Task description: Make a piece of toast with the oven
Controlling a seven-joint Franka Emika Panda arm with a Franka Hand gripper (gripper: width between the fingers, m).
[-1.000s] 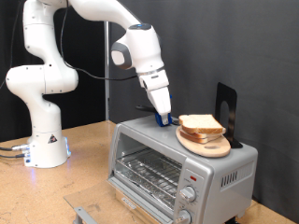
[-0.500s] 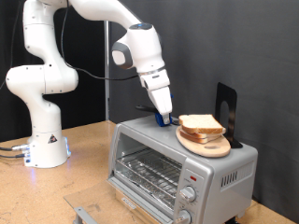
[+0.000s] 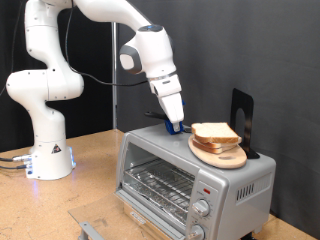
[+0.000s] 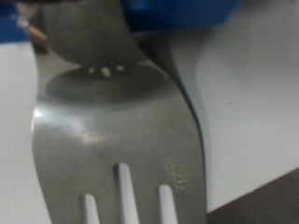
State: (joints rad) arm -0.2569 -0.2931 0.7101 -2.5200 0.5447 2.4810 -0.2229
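Observation:
The silver toaster oven [image 3: 236, 186] stands at the exterior view's bottom right, its wire rack [image 3: 160, 186] showing through the front. Pale bread [image 3: 213, 132] lies on a round wooden board [image 3: 222, 156] on the oven's top. My gripper [image 3: 175, 127] points down at the oven's top, just to the exterior view's left of the board. In the wrist view a slotted metal spatula [image 4: 112, 140] fills the picture right under my blue fingers [image 4: 187, 14], slots away from the hand, over the oven's pale top. The gripper is still open, closing on the spatula.
A dark upright stand [image 3: 241, 120] sits on the oven's top behind the board. The robot's white base [image 3: 45, 150] stands at the exterior view's left on the wooden table [image 3: 95, 170]. A grey flat part [image 3: 92, 226], seemingly the lowered oven door, lies before the oven.

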